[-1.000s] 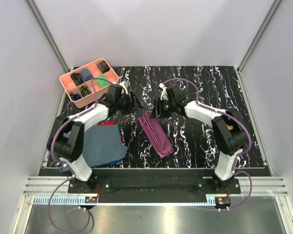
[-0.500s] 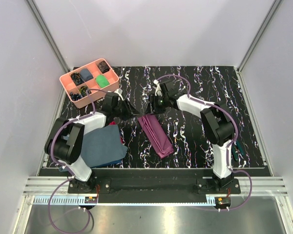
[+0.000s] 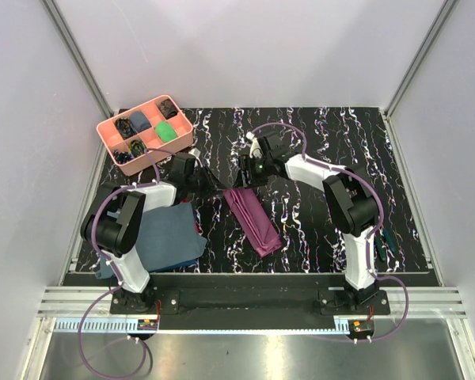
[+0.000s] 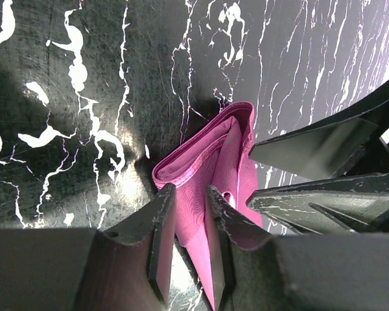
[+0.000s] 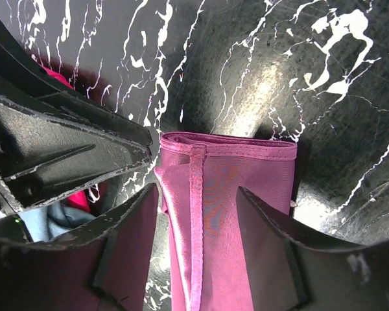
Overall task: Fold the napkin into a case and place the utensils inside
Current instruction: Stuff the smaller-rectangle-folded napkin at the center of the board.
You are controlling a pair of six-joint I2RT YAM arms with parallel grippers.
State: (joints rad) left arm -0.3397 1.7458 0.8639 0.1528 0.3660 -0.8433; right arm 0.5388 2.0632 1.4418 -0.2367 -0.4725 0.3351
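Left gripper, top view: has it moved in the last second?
Yes. The left gripper has drawn back from the pink tray toward the near table edge, ending at the napkin's far end.

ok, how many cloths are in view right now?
3: folded plum napkin in the middle; slate-blue cloth at near left; red cloth peeking from under the blue one. More could be hidden beneath.

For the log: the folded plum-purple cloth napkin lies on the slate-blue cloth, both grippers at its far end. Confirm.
Not quite: the top view shows the plum-purple napkin on the black marbled tabletop, beside the slate-blue cloth. The rest stands.
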